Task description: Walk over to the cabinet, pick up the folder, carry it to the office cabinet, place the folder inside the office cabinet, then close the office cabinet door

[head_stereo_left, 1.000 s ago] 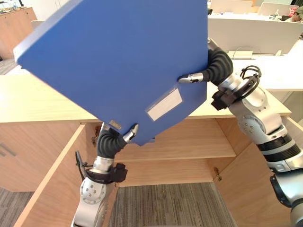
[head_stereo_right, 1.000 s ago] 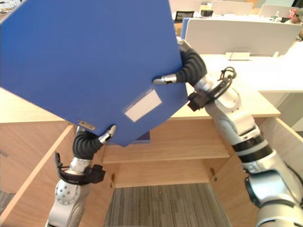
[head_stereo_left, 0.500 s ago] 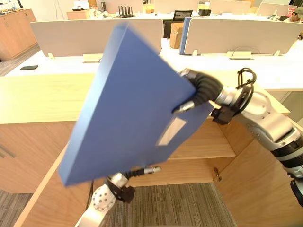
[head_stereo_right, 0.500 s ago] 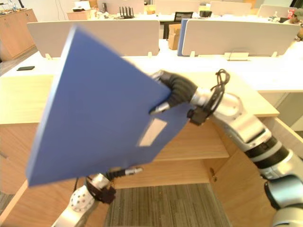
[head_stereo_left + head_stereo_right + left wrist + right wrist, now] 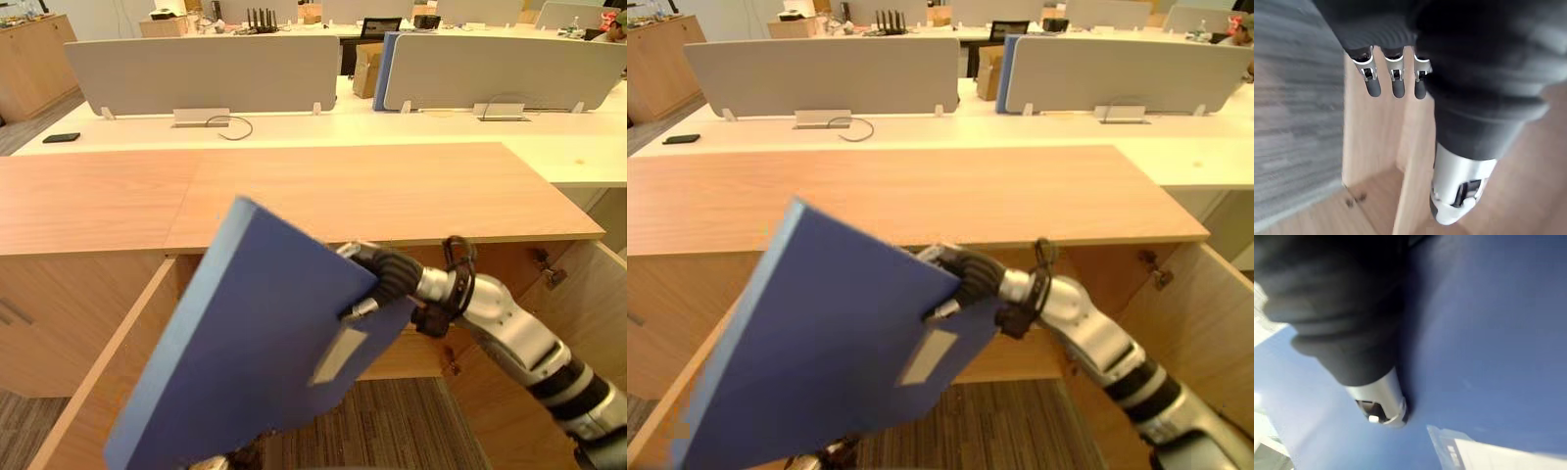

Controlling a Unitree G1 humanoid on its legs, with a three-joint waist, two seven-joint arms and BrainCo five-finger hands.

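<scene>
1 blue folder (image 5: 265, 352) is hanging tilted before the open office cabinet (image 5: 411, 186), the right hand (image 5: 390, 276) clamping its edge with curled fingers. The left hand (image 5: 1396, 85) is hanging, fingers straight, holding nothing. The folder is sitting lower than 0.5 seconds ago, uncovering the surface.

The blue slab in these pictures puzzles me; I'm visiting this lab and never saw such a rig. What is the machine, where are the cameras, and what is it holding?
It is a humanoid robot, seen through its own cameras. The two wide views come from its head, looking down; the two close ones from its wrists. The slab is a blue folder, pinched at one edge by the right hand and tilted in front of a wooden office cabinet that stands open. The left hand, in its wrist view, has straight fingers and holds nothing.
</scene>
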